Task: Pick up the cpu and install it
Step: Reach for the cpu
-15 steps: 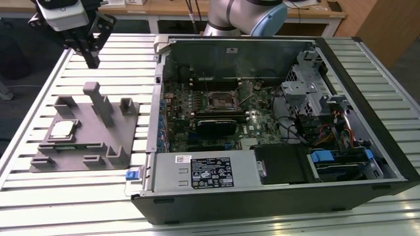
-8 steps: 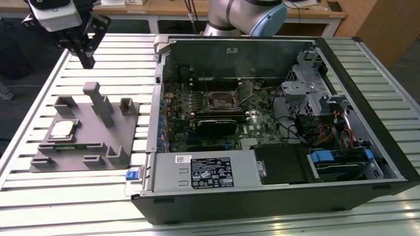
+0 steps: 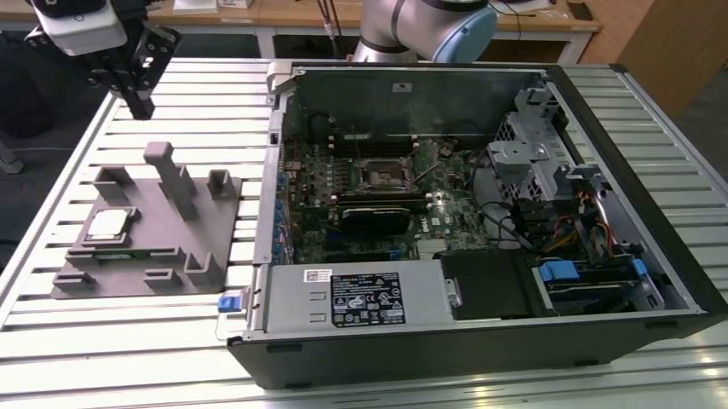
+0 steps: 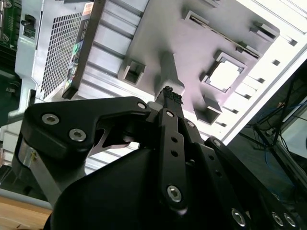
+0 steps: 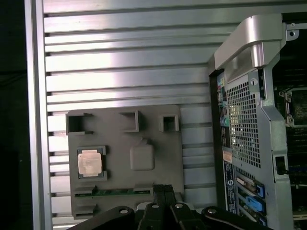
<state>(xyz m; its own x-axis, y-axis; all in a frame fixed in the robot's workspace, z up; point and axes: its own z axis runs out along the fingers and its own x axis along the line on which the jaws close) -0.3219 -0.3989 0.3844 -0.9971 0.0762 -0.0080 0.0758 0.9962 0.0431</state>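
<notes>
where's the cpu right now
The cpu sits in a square recess of the grey fixture on the exterior view's left, on the slatted table beside the open computer case.

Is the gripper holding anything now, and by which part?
Nothing is held. The gripper hangs above the table, apart from the cpu, which lies in its recess on the grey fixture.

The cpu [image 3: 108, 224] is a small, flat, square chip with a silver-grey metal top and a pale rim. It lies level, top face up, in a square recess of the grey fixture [image 3: 159, 234] on the slatted bench [image 3: 68, 341]. The recess is toward the fixture's edge at the exterior view's left. In the first wrist view the cpu [image 5: 89, 162] has a warm, coppery sheen.
</notes>
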